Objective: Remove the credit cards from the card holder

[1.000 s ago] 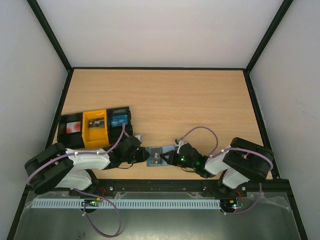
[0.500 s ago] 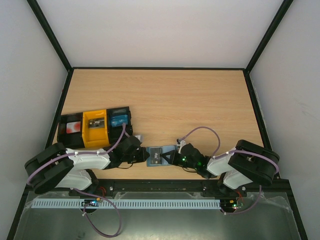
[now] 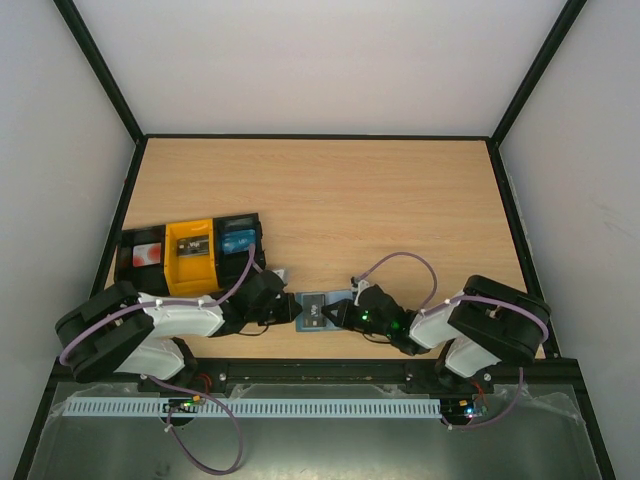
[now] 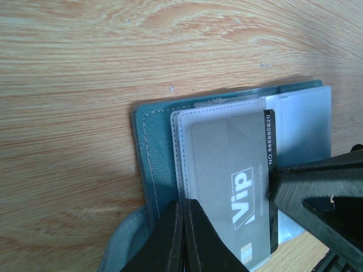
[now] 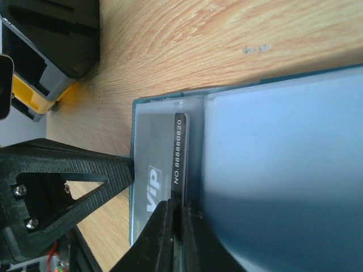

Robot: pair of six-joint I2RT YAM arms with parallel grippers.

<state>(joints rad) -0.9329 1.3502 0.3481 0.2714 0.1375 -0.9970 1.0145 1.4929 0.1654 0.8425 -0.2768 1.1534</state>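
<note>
The left claw is fully closed. Its tips pinch the clear sleeve at the near edge of the card holder and pin it in place. Facing it from the other side, the right claw has its fingers almost together, with the striped end of the grey VIP card between them. It looks like a thin grip on that card.

The holder lies open and flat on the counter, close to the near edge between the 2 arms. The card is still mostly inside its sleeve, so I judge the step in hand to be drawing out the 1st card. The next move calls for the right claw to keep its pinch and pull straight away from the left. The left must hold the soft holder down so it neither slides nor folds.

The counter is pale wood grain. A row of 3 box trays, black, yellow and black, sits just beyond the left arm. Plain white walls and a black frame close in the space.
</note>
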